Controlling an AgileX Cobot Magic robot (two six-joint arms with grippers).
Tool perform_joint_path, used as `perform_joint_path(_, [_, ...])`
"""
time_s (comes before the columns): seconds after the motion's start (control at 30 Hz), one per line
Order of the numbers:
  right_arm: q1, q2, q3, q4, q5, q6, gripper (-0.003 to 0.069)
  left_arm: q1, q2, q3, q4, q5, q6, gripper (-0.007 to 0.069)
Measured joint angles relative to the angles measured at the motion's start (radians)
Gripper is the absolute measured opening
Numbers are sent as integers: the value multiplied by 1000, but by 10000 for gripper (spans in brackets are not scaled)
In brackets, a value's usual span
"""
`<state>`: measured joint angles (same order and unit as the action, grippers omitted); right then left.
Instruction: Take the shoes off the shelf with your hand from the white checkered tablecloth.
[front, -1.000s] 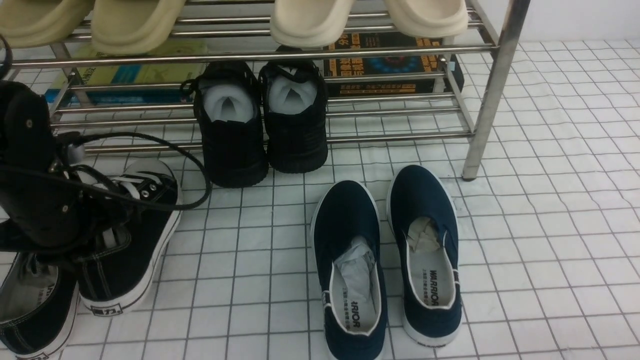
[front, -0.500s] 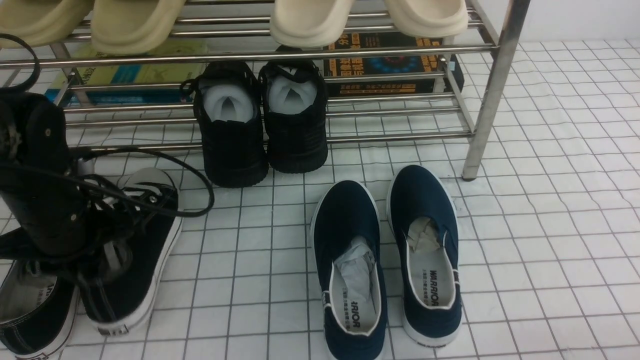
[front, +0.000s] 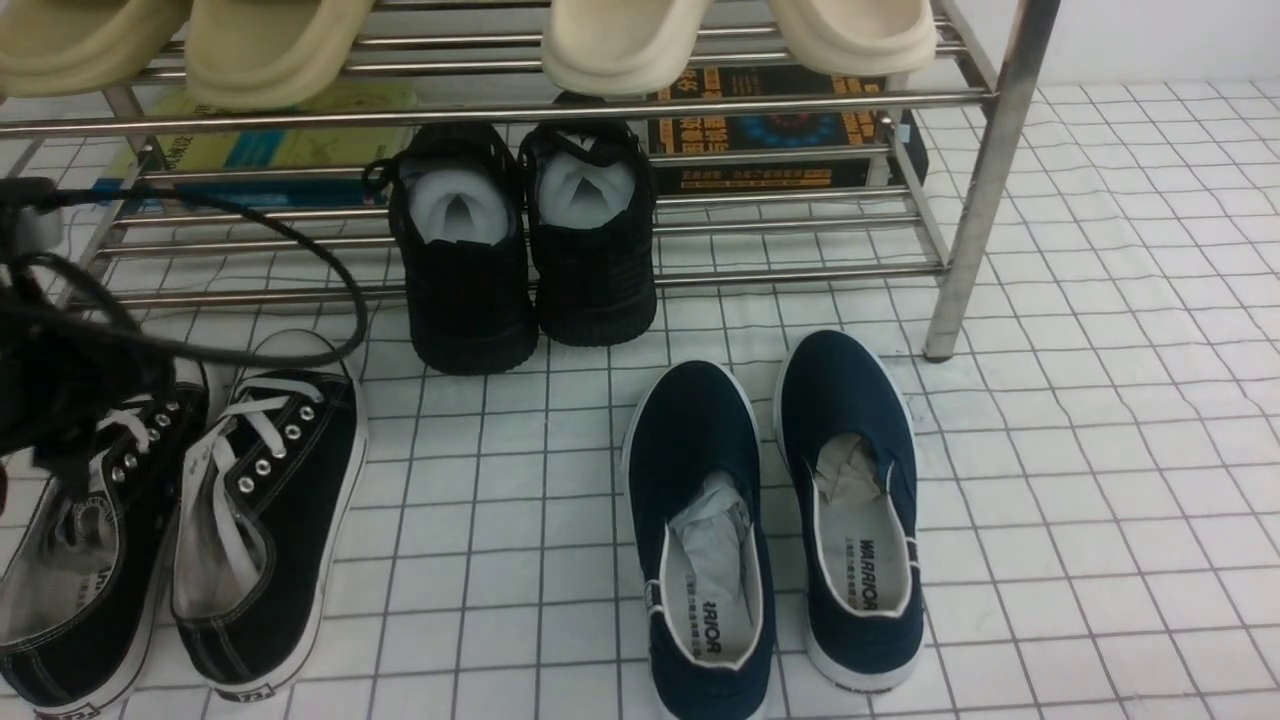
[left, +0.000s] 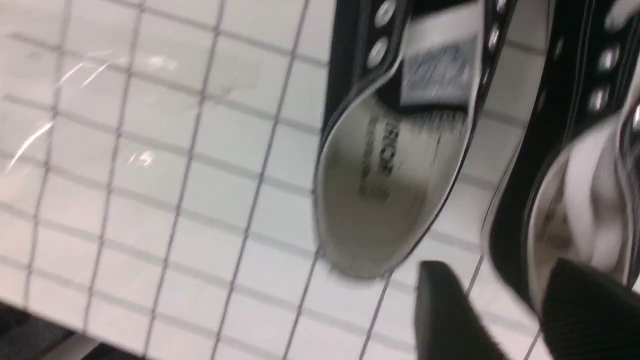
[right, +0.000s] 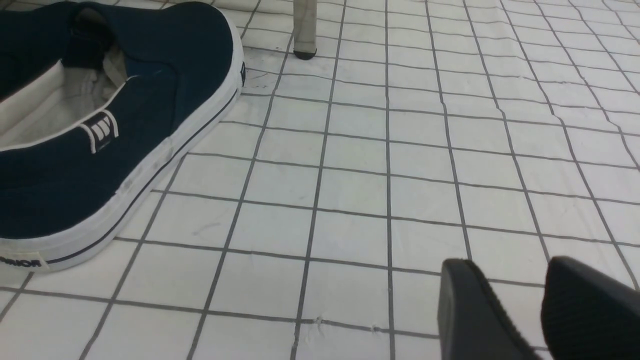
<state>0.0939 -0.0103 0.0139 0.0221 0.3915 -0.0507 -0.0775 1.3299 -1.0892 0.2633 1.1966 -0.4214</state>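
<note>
The pair of black canvas sneakers stands side by side on the white checkered tablecloth (front: 1100, 450) at the front left: one sneaker (front: 265, 520) with white laces, the other (front: 80, 560) partly under my arm. The steel shelf (front: 500, 105) is behind them. My left gripper (front: 50, 410) hangs over the left sneaker at the frame's left edge, with cables looping off it. In the left wrist view the left gripper (left: 500, 280) is open and empty above the heels of the two sneakers (left: 395, 165) (left: 575, 200). My right gripper (right: 510, 272) is open and empty over bare cloth.
Black knit shoes (front: 520, 250) stuffed with paper sit on the shelf's lowest tier. Beige slippers (front: 620, 40) sit on the tier above, with books (front: 780, 130) behind. Navy slip-ons (front: 770, 510) stand at the front centre, one showing in the right wrist view (right: 100, 140). The shelf leg (front: 985, 180) stands at the right.
My left gripper has let go of the right sneaker and drawn back to the left. That sneaker now rests flat on the cloth beside the other one.
</note>
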Motion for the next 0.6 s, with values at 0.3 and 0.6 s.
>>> perform_joint_path(0.3, [0,0,0,0,0,0,239,0,-648,579,-255,-325,142,1])
perform_joint_path(0.6, [0,0,0,0,0,0,239,0,-1065,783,-423,-597,237,2])
